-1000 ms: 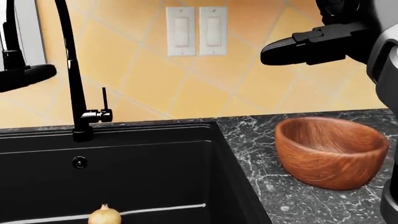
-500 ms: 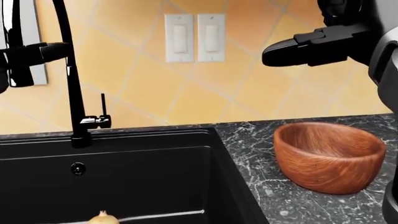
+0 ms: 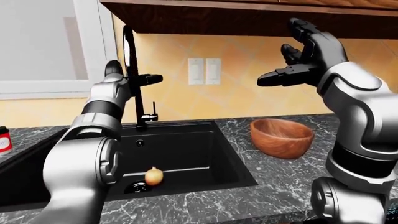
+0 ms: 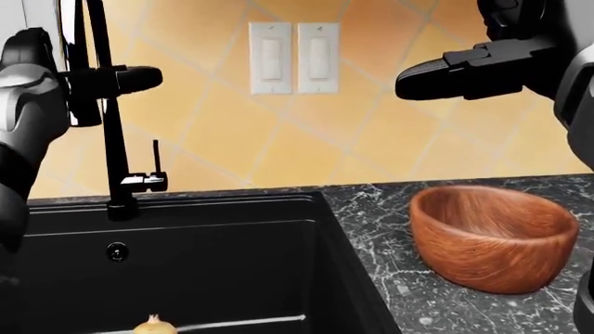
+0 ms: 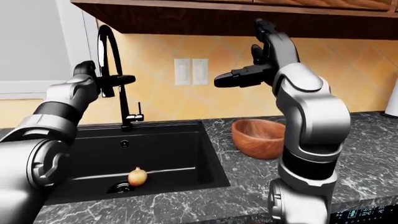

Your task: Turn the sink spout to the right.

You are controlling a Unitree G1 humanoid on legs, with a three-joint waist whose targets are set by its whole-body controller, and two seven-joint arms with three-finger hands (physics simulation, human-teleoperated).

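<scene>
The black gooseneck sink spout [image 3: 132, 56] rises from its base [image 4: 122, 206] at the top-left edge of the black sink [image 3: 192, 154]. It also shows in the right-eye view [image 5: 122, 105]. A small lever [image 4: 153, 167] sticks up beside the base. My left hand [image 4: 113, 97] is at the spout's neck. One finger [image 4: 134, 78] reaches across it to the right and another points up on its left side. The fingers stand about the neck and are not closed round it. My right hand [image 3: 283, 60] is raised high at the right, open and empty.
An onion [image 3: 153, 176] lies in the sink near the drain. A wooden bowl [image 3: 281, 137] stands on the dark marble counter [image 3: 292, 182] to the right of the sink. Two light switches [image 3: 205, 71] are on the tiled wall. A cabinet underside [image 3: 248, 18] hangs overhead.
My left hand has moved right and a little up, from left of the spout to its neck. The right hand has stayed put. The view shifted slightly.
</scene>
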